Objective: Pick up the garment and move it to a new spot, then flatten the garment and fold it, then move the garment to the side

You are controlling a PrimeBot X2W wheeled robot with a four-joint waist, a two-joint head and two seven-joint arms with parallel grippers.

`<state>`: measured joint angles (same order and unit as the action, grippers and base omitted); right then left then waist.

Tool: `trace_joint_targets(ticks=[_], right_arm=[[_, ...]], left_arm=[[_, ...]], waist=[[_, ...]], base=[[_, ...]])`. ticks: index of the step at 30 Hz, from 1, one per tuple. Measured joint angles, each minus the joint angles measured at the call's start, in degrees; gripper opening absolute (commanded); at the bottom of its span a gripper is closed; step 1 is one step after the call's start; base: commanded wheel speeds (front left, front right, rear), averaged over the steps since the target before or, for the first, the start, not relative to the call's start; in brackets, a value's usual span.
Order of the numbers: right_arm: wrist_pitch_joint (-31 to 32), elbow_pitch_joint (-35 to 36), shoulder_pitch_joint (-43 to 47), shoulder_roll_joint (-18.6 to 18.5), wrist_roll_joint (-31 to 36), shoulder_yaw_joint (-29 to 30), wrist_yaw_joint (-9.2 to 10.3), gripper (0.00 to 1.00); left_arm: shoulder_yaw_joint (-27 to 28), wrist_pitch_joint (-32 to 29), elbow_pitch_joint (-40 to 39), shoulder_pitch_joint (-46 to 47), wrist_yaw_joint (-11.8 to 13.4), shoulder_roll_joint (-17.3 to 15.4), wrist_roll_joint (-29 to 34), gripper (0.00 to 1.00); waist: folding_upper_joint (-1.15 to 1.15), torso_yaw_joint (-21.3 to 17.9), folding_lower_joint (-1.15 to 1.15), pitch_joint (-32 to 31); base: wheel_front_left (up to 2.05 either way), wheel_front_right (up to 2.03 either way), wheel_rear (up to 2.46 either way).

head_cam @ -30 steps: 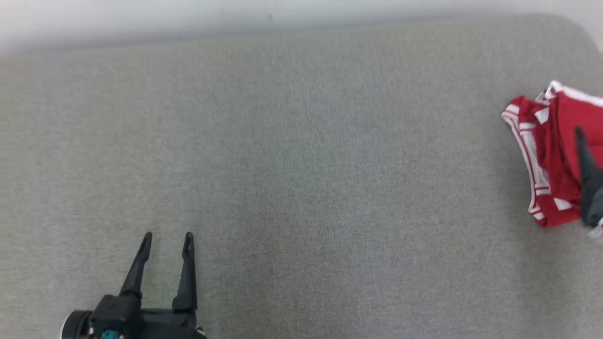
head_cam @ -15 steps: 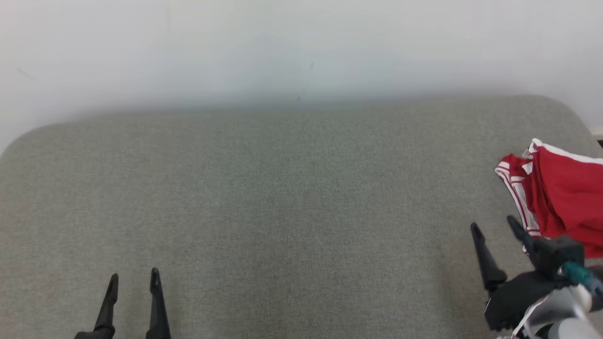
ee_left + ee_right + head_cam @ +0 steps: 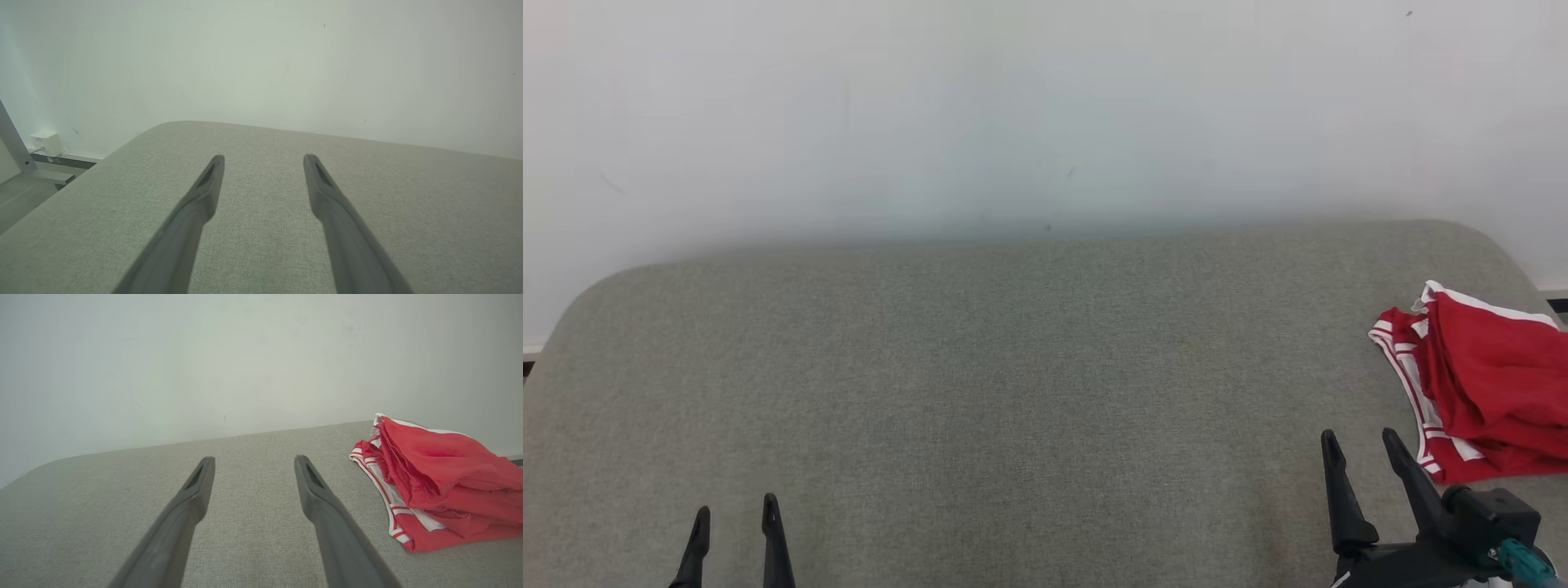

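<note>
Where the bottom edge of the head view cuts them off, the left gripper [image 3: 735, 506] at lower left and the right gripper [image 3: 1359, 437] at lower right both hold their jaws spread wide and empty above the grey upholstered surface [image 3: 1013, 367]. Just beyond the right gripper, at the right edge, lies the folded red garment [image 3: 1486, 392] with white-striped trim, near the fingers but not touching them. A white wall [image 3: 1013, 106] rises behind, across the upper frame.

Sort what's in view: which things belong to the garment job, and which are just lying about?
Job: red garment; grey surface under it; left gripper, right gripper, both open and empty.
Lying about: white box by the wall; grey post beside it.
</note>
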<state>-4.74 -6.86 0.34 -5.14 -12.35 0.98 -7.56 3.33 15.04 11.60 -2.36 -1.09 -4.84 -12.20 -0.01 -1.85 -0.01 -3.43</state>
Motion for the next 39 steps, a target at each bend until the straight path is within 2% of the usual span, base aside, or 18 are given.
trace_joint_targets(ticks=[14,30,39], right_arm=[[1.9,2.37,1.0,-2.38,-2.21,-1.43,0.0,1.0],[2.53,3.21,1.95,-2.33,-2.21,-1.53,0.0,1.0],[2.33,2.55,1.94,-2.31,-2.38,-1.66,0.0,1.0]], left_arm=[[0.4,0.0,3.6,0.01,-1.59,0.76,-0.69,1.0],[0.37,0.0,4.03,0.0,-2.0,1.25,-0.41,1.0],[0.26,0.0,4.01,-0.14,-2.2,1.36,-0.4,0.89]], waist=[[0.01,-1.72,0.01,-1.11],[0.01,-2.01,0.01,-0.76],[0.01,-1.98,0.01,-0.64]], base=[[0.0,0.0,0.0],[0.0,0.0,0.0],[0.0,0.0,0.0]])
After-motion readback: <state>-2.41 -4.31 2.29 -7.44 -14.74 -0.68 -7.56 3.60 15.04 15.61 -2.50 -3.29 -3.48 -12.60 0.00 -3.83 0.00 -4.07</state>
